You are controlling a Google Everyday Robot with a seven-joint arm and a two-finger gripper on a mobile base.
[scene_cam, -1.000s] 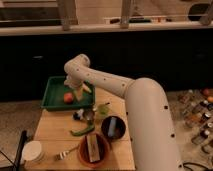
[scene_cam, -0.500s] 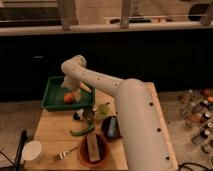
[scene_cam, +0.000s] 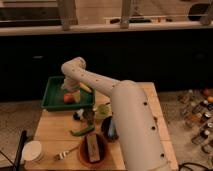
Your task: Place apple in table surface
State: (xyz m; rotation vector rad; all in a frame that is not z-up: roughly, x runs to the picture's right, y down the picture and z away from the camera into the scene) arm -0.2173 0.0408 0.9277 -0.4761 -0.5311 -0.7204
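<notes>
**Hand down in the green tray, apple beside it**

The smooth, white, tube-shaped arm [scene_cam: 127, 115] is the biggest thing in view. It rises from the lower right, bends at a rounded elbow above the green tray [scene_cam: 52, 85] and drops into it. It hides much of the pale wooden plank surface [scene_cam: 50, 132] to the right of the tray.

The surface is rectangular with faint board seams, and the tray sits on its far left corner. The tray is shallow, rectangular plastic with a raised rim.

In front of the tray, towards the near edge, stands a round brown bowl [scene_cam: 81, 150] holding a dark block. A dark bowl [scene_cam: 107, 131], partly covered by the arm, sits between it and the tray. A white round lid-like object [scene_cam: 32, 150] lies at the near left corner, well away from the tray. A curved green pepper [scene_cam: 83, 131] lies between the tray and the brown bowl.

Inside the tray, a long yellow corn-like piece [scene_cam: 86, 88] lies towards the right wall. The hand [scene_cam: 73, 93] sits at the tray's middle. It is a pale blur, so I cannot tell whether it is apart or together. The small, round, orange-red apple [scene_cam: 68, 98] rests in the tray just beside the hand, not on the surface. Whether they touch is unclear.
</notes>
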